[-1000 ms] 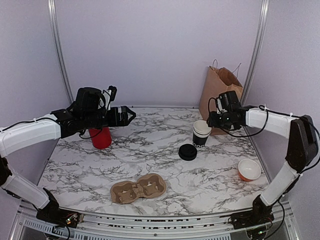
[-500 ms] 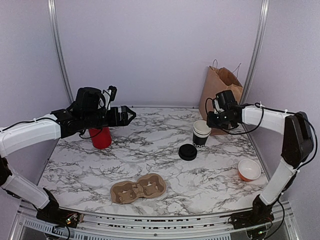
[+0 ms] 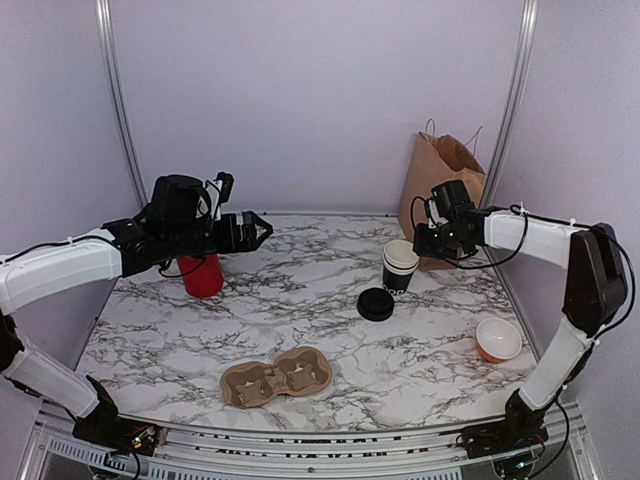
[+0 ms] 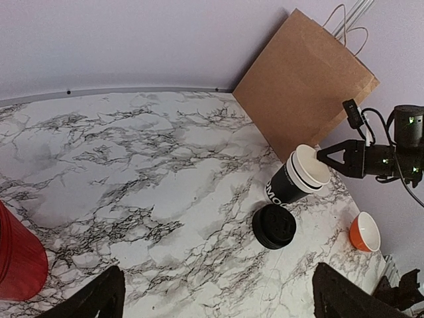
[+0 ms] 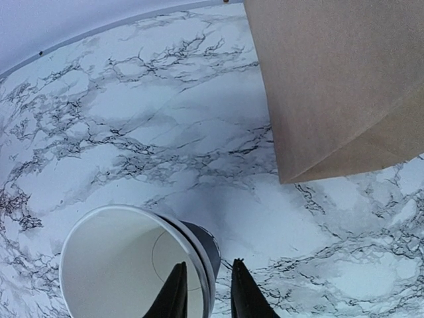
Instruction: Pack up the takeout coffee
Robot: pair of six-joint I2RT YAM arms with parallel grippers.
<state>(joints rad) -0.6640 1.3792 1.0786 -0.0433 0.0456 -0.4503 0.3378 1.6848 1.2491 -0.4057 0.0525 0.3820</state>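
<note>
The takeout coffee cup, black with white print and a white inside, stands without its lid at the back right of the marble table. Its round black lid lies flat just in front of it. My right gripper is at the cup's right rim. In the right wrist view, my right gripper has one finger inside the cup and one outside, still part open around the wall. From the left wrist I see the cup and the lid. My left gripper hovers open over the back left, holding nothing.
A brown paper bag stands against the back wall right behind the cup. A red cup sits under my left arm. A cardboard two-cup carrier lies near the front. An orange bowl sits at the right edge.
My right gripper's fingers have narrowed around the cup's rim, and the cup has shifted slightly left. The left arm has not moved.
</note>
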